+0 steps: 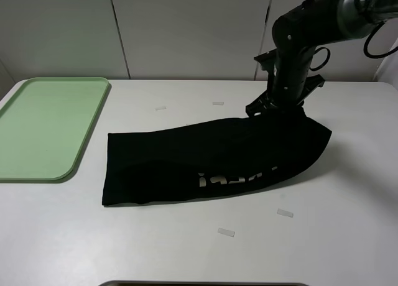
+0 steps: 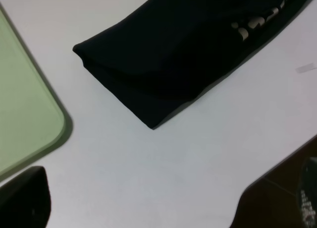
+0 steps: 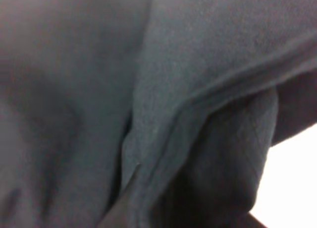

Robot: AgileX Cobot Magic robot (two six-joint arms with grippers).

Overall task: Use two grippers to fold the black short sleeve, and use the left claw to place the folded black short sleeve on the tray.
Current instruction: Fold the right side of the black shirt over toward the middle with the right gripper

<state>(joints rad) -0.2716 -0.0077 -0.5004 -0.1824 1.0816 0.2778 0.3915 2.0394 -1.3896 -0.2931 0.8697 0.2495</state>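
Observation:
The black short sleeve [image 1: 211, 155] lies folded lengthwise on the white table, with pale lettering near its front edge. Its right end is lifted off the table, and my right gripper [image 1: 281, 109] is shut on the cloth there. Dark fabric [image 3: 173, 89] fills the right wrist view and hides the jaws. The light-green tray [image 1: 43, 124] sits at the far left, apart from the shirt. My left claw [image 2: 148, 205] is open above bare table near the shirt's left end [image 2: 148, 79] and the tray's corner [image 2: 29, 119], with its fingers [image 2: 27, 198] wide apart and holding nothing. It is outside the exterior high view.
Small pale tape marks [image 1: 226, 232] dot the table in front of and behind the shirt. A white panelled wall runs behind the table. A dark rim [image 1: 205, 283] shows at the front edge.

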